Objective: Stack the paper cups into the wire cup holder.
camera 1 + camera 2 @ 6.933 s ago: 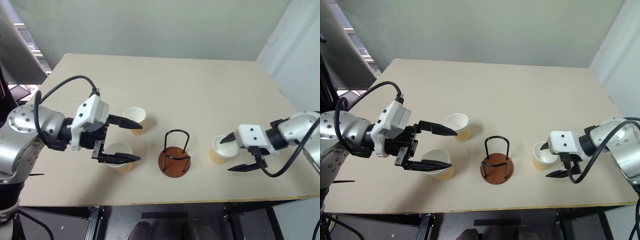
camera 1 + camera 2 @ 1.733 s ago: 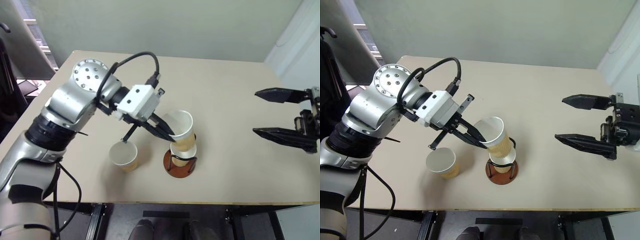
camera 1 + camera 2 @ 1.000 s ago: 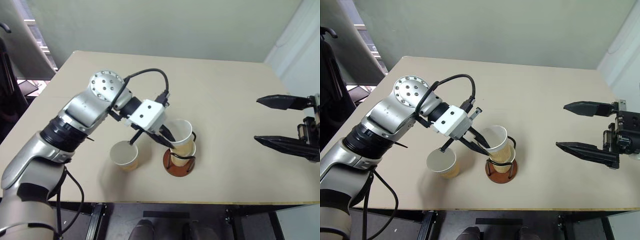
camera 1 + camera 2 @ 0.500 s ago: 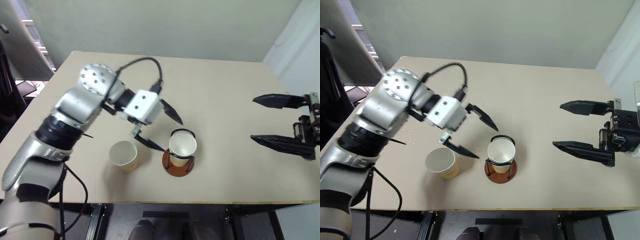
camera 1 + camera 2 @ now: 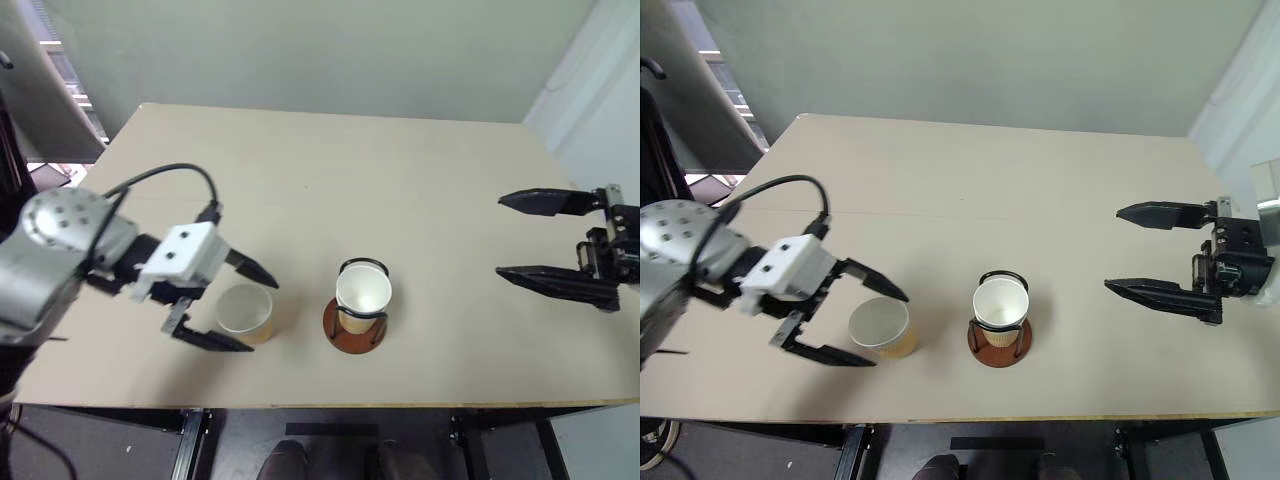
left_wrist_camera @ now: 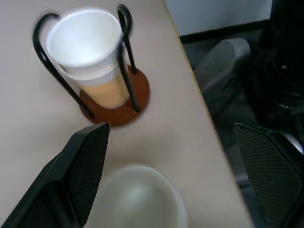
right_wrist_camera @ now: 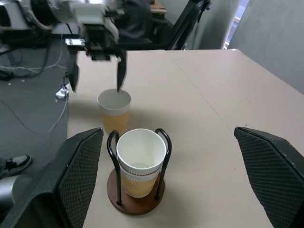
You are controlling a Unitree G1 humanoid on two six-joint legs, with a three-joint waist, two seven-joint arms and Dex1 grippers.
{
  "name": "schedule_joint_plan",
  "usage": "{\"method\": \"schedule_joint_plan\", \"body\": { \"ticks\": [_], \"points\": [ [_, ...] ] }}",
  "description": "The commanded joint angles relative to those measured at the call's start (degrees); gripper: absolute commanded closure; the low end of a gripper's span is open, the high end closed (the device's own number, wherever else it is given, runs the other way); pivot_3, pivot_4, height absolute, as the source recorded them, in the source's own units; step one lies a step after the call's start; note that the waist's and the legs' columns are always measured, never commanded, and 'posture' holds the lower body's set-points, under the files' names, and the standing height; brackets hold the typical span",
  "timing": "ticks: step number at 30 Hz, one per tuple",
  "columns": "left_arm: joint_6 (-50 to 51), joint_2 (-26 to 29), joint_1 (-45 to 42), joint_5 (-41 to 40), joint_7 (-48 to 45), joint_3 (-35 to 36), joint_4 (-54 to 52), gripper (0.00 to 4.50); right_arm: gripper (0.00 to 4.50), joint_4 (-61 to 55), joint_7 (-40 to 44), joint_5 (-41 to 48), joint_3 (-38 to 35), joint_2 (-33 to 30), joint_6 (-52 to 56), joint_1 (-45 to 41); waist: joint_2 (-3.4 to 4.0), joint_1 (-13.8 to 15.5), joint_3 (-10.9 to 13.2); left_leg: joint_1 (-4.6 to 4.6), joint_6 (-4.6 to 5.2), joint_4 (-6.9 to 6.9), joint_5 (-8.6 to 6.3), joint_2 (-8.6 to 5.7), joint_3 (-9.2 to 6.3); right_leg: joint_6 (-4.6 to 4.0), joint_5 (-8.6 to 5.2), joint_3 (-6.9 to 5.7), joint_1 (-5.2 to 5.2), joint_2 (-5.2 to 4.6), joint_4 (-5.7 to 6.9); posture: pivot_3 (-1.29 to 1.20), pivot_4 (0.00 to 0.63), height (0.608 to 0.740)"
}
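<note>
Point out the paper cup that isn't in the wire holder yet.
It is the loose cup standing upright on the table, below the open left gripper's fingers. The other two cups are nested inside the wire cup holder.

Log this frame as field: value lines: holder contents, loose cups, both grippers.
holder: wire cup holder upright on the table, near its front edge
in holder: two paper cups nested between the wire loops
loose: one paper cup upright on the table, to the holder's left
left gripper: open, fingers above the loose cup, not closed on it
right gripper: open, empty, well off to the right
</note>
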Motion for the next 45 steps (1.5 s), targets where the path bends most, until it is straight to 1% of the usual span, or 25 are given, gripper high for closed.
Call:
{"method": "schedule_joint_plan", "body": {
  "ticks": [1, 4, 9, 14, 18, 19, 21, 27, 29, 30, 31, 35, 38, 42, 45],
  "points": [
    [2.32, 1.99, 4.83, -0.64, 1.17, 7.34, -3.08, 0.04, 0.0, 1.01, 1.06, -0.65, 0.22, -0.25, -1.52, -1.65, 0.01, -0.06, -0.01, 0.02, 0.01, -0.03, -0.01, 0.0, 0.01, -0.03, -0.02, 0.01, -0.01, 0.0, 0.02, 0.0, 0.15, 0.74],
    [3.75, 2.54, 9.86, -0.11, 1.85, 11.12, -5.05, 0.04, 0.0, 2.31, 1.89, -1.46, 2.2, 0.01, -2.31, -3.4, 0.0, -0.18, -0.01, 0.09, 0.03, -0.03, -0.02, 0.03, 0.04, -0.15, -0.05, 0.0, 0.0, -0.02, 0.09, 0.0, 0.15, 0.74],
    [3.27, 2.18, 14.31, 2.99, 3.66, 10.85, -7.14, 0.04, 0.0, 3.44, 2.73, -2.46, 4.13, 0.5, -2.96, -5.39, 0.0, -0.21, -0.01, 0.15, 0.04, -0.08, -0.03, 0.03, 0.13, -0.28, -0.11, -0.01, -0.02, -0.03, 0.19, 0.0, 0.15, 0.74],
    [1.16, 2.0, 14.67, 9.55, 6.32, 6.74, -5.97, 0.04, 0.0, 3.33, 3.09, -2.73, 4.12, 0.47, -2.92, -5.54, 0.0, -0.2, -0.01, 0.17, 0.03, -0.11, -0.06, 0.03, 0.17, -0.42, -0.18, -0.02, -0.05, -0.09, 0.28, 0.0, 0.15, 0.74],
    [-0.62, 0.44, 11.55, 14.49, 7.72, 1.47, -3.65, 0.04, 0.0, 2.65, 2.63, -2.75, 3.44, 0.32, -2.51, -5.03, 0.0, -0.16, -0.01, 0.18, 0.02, -0.12, -0.07, 0.04, 0.18, -0.45, -0.19, -0.02, -0.07, -0.12, 0.29, 0.0, 0.15, 0.74],
    [-0.84, -0.07, 10.65, 15.44, 7.85, 0.23, -3.14, 0.4, 0.0, 2.43, 2.44, -2.67, 3.21, 0.26, -2.37, -4.87, 0.01, -0.16, -0.01, 0.18, 0.02, -0.13, -0.07, 0.04, 0.17, -0.46, -0.19, -0.03, -0.08, -0.12, 0.29, 0.0, 0.15, 0.74],
    [-0.96, -0.91, 9.4, 15.84, 7.13, -1.38, -2.75, 0.96, 0.0, 1.85, 2.0, -2.41, 2.5, 0.05, -1.99, -4.42, 0.01, -0.2, -0.01, 0.16, 0.02, -0.13, -0.07, 0.04, 0.16, -0.46, -0.19, -0.03, -0.1, -0.16, 0.3, 0.0, 0.15, 0.74],
    [-1.52, -1.7, 7.16, 16.19, 5.59, -2.54, -1.07, 3.19, 0.0, 0.59, 1.04, -1.91, 0.59, -0.24, -1.13, -2.95, 0.0, -0.29, 0.0, 0.13, -0.03, -0.24, -0.08, 0.06, 0.18, -0.47, -0.19, -0.02, -0.17, -0.15, 0.28, 0.0, 0.15, 0.74],
    [-1.82, -1.81, 6.89, 16.18, 5.02, -2.47, -0.55, 4.01, 0.0, 0.36, 0.79, -1.87, 0.26, -0.23, -0.96, -2.7, 0.0, -0.29, 0.0, 0.14, -0.04, -0.28, -0.07, 0.06, 0.19, -0.48, -0.19, -0.02, -0.16, -0.15, 0.27, 0.0, 0.15, 0.74],
    [-1.9, -1.85, 6.8, 16.18, 4.83, -2.45, -0.39, 4.33, 0.0, 0.3, 0.72, -1.85, 0.17, -0.22, -0.91, -2.63, 0.0, -0.29, 0.0, 0.15, -0.04, -0.29, -0.07, 0.06, 0.19, -0.48, -0.19, -0.02, -0.16, -0.15, 0.27, 0.0, 0.15, 0.74],
    [-2.02, -1.84, 6.67, 16.19, 4.65, -2.43, -0.22, 4.45, 0.0, 0.25, 0.64, -1.84, 0.12, -0.21, -0.86, -2.6, 0.0, -0.3, -0.01, 0.15, -0.04, -0.29, -0.07, 0.07, 0.19, -0.48, -0.19, -0.02, -0.17, -0.15, 0.26, 0.0, 0.15, 0.74],
    [-2.54, -2.06, 5.72, 16.08, 3.93, -2.17, 0.91, 4.45, 0.0, 0.12, 0.42, -1.86, 0.03, -0.12, -0.7, -2.69, 0.0, -0.29, -0.01, 0.17, -0.04, -0.31, -0.07, 0.08, 0.17, -0.48, -0.2, -0.02, -0.16, -0.15, 0.26, 0.0, 0.15, 0.74],
    [-3.02, -3.19, 2.51, 15.47, 3.97, -1.61, 2.7, 4.45, 0.0, 0.42, 0.45, -1.99, 0.16, -0.16, -0.84, -2.97, 0.0, -0.24, -0.01, 0.17, -0.03, -0.31, -0.07, 0.08, 0.15, -0.48, -0.19, -0.02, -0.17, -0.15, 0.26, 0.0, 0.15, 0.74],
    [-1.96, -7.38, -9.66, 12.55, 3.09, -1.84, 5.82, 4.45, 0.0, 1.28, 0.68, -2.5, 0.97, -0.14, -1.41, -3.92, -0.02, 0.27, 0.0, 0.09, -0.05, -0.24, -0.06, 0.04, 0.15, -0.48, -0.19, -0.07, -0.16, -0.16, 0.27, 0.0, 0.15, 0.74],
    [-1.5, -12.34, -20.66, 10.78, 2.17, -3.38, 7.75, 4.45, 0.0, 1.81, 0.81, -3.06, 1.67, -0.02, -1.82, -4.74, 0.0, 0.27, -0.01, 0.06, -0.04, -0.21, -0.07, 0.0, 0.13, -0.47, -0.17, -0.05, -0.17, -0.21, 0.25, 0.0, 0.15, 0.74]
  ]
}}
